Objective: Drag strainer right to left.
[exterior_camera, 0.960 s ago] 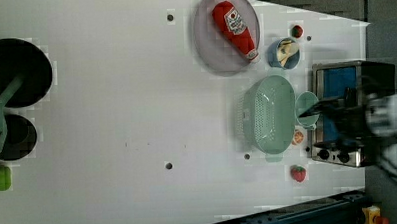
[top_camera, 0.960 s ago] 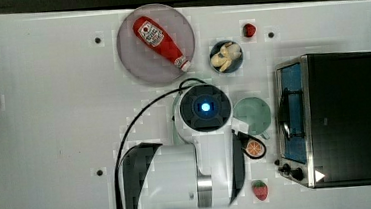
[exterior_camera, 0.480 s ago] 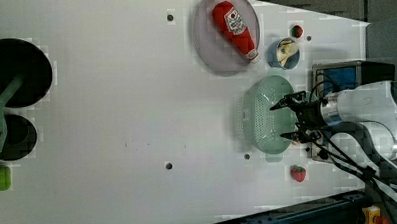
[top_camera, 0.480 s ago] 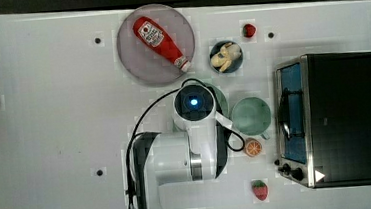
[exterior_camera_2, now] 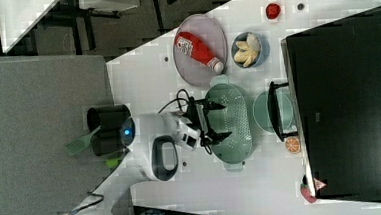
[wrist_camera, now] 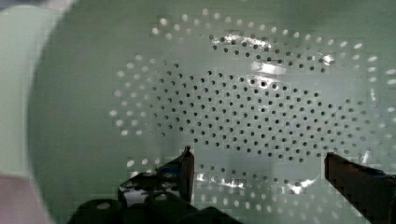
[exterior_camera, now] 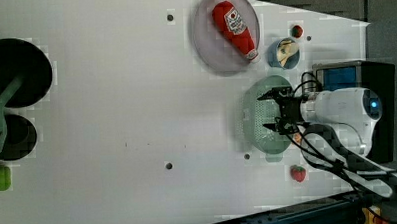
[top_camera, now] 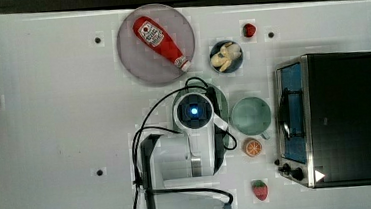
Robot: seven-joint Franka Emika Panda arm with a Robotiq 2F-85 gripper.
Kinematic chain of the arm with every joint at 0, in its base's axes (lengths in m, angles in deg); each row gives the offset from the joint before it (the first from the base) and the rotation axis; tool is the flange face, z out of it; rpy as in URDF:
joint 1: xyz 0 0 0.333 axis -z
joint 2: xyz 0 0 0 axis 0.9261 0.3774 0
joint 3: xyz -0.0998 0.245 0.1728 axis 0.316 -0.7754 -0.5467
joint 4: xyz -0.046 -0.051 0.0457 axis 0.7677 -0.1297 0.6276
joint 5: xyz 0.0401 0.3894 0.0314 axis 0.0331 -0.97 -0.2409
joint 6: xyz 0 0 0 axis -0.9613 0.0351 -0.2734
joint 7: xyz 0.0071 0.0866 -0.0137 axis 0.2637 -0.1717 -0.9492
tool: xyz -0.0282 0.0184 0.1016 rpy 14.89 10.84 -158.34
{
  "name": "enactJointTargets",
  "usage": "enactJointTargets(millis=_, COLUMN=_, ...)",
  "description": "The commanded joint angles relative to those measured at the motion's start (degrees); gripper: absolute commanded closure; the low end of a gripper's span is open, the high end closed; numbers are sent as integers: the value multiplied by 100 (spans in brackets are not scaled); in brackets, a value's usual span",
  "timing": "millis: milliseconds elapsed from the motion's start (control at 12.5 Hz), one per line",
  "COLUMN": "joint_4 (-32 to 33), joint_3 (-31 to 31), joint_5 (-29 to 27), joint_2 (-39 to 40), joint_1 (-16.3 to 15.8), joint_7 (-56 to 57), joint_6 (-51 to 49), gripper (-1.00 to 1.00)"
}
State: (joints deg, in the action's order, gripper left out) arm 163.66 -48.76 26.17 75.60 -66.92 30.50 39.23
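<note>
In the top view, the arm (top_camera: 194, 134) hides nearly all the strainer (top_camera: 219, 96).

A red ketchup bottle (top_camera: 161, 42) lies on a grey-pink plate (top_camera: 135, 63) on the white bench (top_camera: 49, 120). In the top view, a small bowl of banana pieces (top_camera: 225, 56) sits to the plate's right, with a strawberry (top_camera: 249, 29) above it. A green cup (top_camera: 250, 115) stands beside a black oven (top_camera: 332, 118), an orange slice (top_camera: 252, 147) just below the cup and another strawberry (top_camera: 260, 190) lower down.
</note>
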Motion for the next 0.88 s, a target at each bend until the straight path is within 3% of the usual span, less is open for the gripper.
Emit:
enactJointTargets(millis=80, joint_4=83, joint_3=-80, joint_5=-89, joint_2=315, joint_1=-105, joint_7=-446, joint_6=269, gripper=-100)
enactJointTargets(millis=560, joint_4=65, joint_3=-173, joint_5=-206, joint_2=481, joint_1=-340, joint_7=-608, joint_6=277, gripper=-100)
enactJointTargets(millis=880, joint_4=26, joint_3=-235, joint_5=-456, joint_2=480, joint_1=-666, joint_7=-1070, joint_6=275, gripper=-100)
